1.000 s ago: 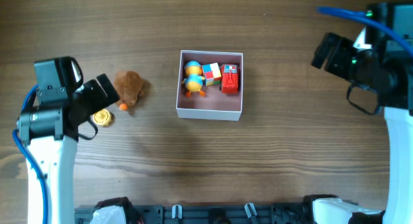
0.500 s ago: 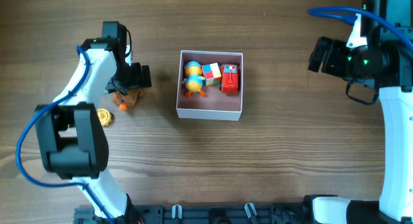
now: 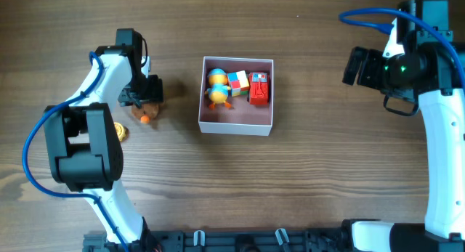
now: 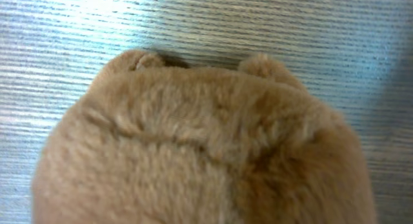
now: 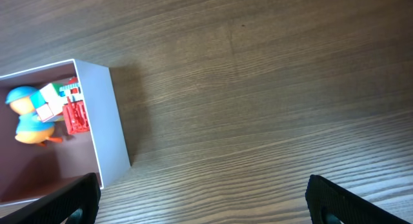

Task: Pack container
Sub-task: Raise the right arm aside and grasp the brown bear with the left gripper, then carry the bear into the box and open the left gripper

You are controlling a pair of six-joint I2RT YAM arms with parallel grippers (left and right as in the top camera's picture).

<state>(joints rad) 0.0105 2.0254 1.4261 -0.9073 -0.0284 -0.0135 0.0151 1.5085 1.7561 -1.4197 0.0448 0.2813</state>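
The container (image 3: 235, 126), a white-walled box with a dusty-pink inside, sits mid-table and holds a blue-and-orange duck toy (image 3: 216, 87), a coloured cube (image 3: 238, 80) and a red toy (image 3: 259, 88). It also shows in the right wrist view (image 5: 111, 124). My left gripper (image 3: 145, 93) is down on a brown plush toy (image 3: 147, 110), left of the container. The plush (image 4: 200, 146) fills the left wrist view and hides the fingers. My right gripper (image 5: 203, 201) is wide open and empty above bare table, right of the container; it also shows overhead (image 3: 356, 66).
A small gold object (image 3: 118, 132) lies on the table just left and in front of the plush, beside the left arm's elbow. The wooden table (image 3: 327, 172) runs to a black rail at the front edge.
My left arm has swung from the left front out to the plush and come down onto it. The right arm has shifted slightly left.
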